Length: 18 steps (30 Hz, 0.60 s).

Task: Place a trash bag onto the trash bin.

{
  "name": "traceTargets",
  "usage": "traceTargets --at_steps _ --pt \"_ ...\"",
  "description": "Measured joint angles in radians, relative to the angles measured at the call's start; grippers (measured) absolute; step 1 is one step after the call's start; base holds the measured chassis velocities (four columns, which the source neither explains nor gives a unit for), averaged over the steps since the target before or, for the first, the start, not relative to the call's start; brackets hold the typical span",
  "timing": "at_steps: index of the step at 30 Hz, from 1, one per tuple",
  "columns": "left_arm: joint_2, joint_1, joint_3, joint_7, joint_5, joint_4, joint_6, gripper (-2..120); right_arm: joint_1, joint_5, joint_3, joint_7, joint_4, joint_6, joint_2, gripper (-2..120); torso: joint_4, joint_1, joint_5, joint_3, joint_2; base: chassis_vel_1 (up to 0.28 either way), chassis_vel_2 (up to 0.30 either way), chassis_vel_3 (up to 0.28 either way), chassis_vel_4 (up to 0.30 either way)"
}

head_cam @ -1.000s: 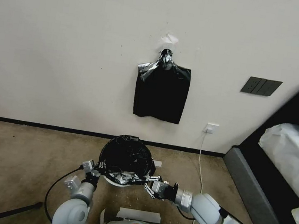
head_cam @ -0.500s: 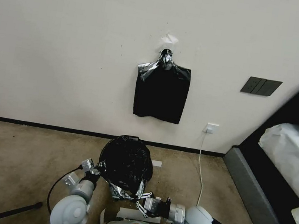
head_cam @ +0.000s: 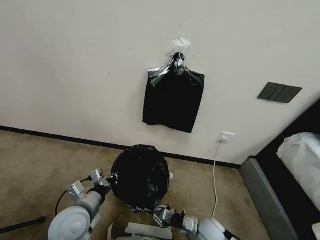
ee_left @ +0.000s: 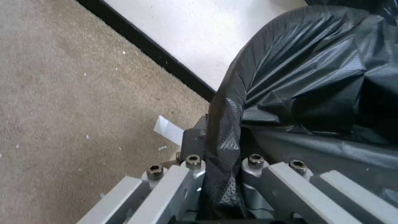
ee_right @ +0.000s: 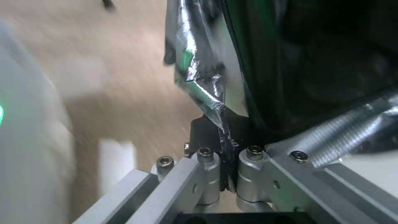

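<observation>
On the carpet by the wall, I stretch the trash bag (head_cam: 140,175) over its bin.
Left gripper (head_cam: 110,179) and right gripper (head_cam: 159,211) both pinch its hem, now pulled lower, hiding the bin.

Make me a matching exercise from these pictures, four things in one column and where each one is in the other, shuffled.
Things:
1. trash bag
2. bundle of black bags
3. left pincer
4. right pincer

Places:
A. hanging on the wall
B. shut on the bag's edge, robot's left side
C. on the floor below the bundle, near the wall
D. shut on the bag's edge, nearest the robot's base

Pairs: 1-C, 2-A, 3-B, 4-D
</observation>
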<state>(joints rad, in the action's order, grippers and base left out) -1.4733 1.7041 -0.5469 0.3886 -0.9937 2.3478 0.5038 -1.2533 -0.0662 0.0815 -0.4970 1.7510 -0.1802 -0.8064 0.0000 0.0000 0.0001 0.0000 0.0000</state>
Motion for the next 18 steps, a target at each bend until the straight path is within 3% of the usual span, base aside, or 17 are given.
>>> traceTargets --at_steps 13,15,18 --pt "-0.015 0.016 -0.005 0.029 -0.020 0.035 0.022 2 0.006 0.005 -0.003 0.027 -0.056 -0.004 -0.004 0 0.0000 0.000 -0.0001 0.000 0.000 0.000 0.000 0.000 0.000" --pt "-0.014 0.014 -0.006 0.030 -0.009 0.033 0.022 2 -0.002 0.003 -0.006 0.022 -0.044 -0.002 -0.001 4 0.0000 0.000 -0.0001 0.000 0.000 0.000 0.000 0.000 0.000" --pt "-0.006 0.001 -0.011 0.035 0.010 0.014 0.019 2 -0.026 -0.001 -0.012 -0.010 0.003 0.000 0.003 19 -0.0001 0.000 -0.0002 0.000 0.000 0.000 0.000 0.000 0.000"
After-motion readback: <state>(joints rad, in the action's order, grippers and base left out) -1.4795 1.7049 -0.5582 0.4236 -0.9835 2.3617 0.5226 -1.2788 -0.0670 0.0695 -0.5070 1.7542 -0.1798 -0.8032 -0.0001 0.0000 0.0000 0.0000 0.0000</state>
